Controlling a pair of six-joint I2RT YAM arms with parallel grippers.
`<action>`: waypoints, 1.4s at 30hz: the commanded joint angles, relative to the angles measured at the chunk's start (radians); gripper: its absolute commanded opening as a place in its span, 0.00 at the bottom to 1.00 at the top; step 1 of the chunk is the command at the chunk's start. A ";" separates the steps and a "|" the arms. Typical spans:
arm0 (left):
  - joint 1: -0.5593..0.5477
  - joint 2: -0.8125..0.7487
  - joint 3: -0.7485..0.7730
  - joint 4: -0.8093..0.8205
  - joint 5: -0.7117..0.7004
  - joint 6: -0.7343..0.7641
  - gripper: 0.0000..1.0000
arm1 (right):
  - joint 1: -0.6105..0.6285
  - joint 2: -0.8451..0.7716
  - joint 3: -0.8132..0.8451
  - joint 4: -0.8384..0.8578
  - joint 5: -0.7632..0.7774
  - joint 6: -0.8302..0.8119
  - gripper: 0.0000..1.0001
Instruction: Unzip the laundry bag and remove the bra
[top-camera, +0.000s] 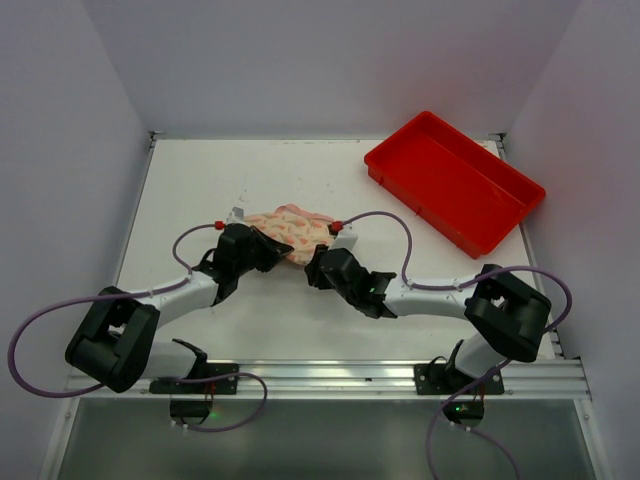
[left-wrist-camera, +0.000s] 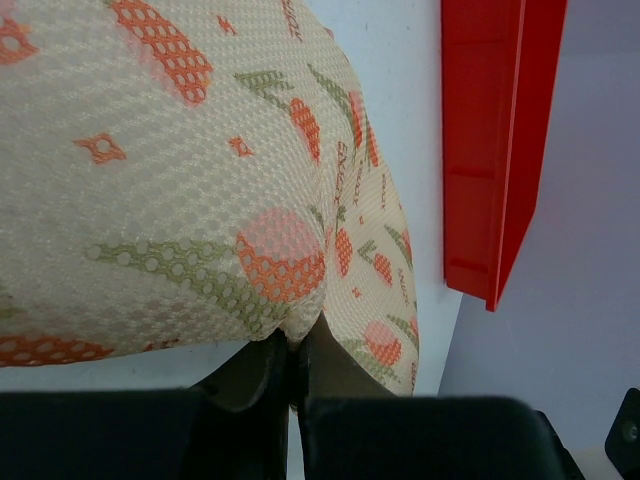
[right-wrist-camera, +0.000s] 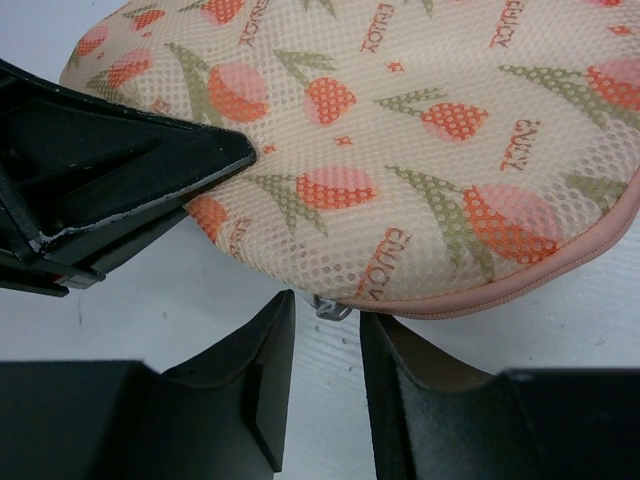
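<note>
The laundry bag (top-camera: 290, 229), cream with pink-orange print, lies closed at the table's middle. It fills the left wrist view (left-wrist-camera: 180, 170) and the top of the right wrist view (right-wrist-camera: 400, 130). My left gripper (left-wrist-camera: 296, 345) is shut, pinching a fold of the bag's near edge. My right gripper (right-wrist-camera: 325, 320) is open just in front of the bag's pink zipper edging (right-wrist-camera: 520, 290), with the small grey zipper pull (right-wrist-camera: 332, 306) between its fingertips, not gripped. The left gripper's black fingers (right-wrist-camera: 110, 190) show at the left of the right wrist view. The bra is hidden.
A red plastic tray (top-camera: 455, 182) stands at the back right, and its edge shows in the left wrist view (left-wrist-camera: 500, 150). White walls close the table on three sides.
</note>
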 joint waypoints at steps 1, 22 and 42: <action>-0.011 -0.015 0.035 0.003 -0.002 0.000 0.00 | -0.011 0.007 -0.004 0.073 0.072 -0.017 0.34; 0.006 0.043 0.137 -0.092 -0.013 0.185 0.00 | -0.066 -0.157 -0.061 -0.105 0.014 -0.054 0.00; 0.165 0.190 0.331 -0.302 0.233 0.576 0.86 | -0.126 -0.115 0.115 -0.269 -0.445 -0.194 0.00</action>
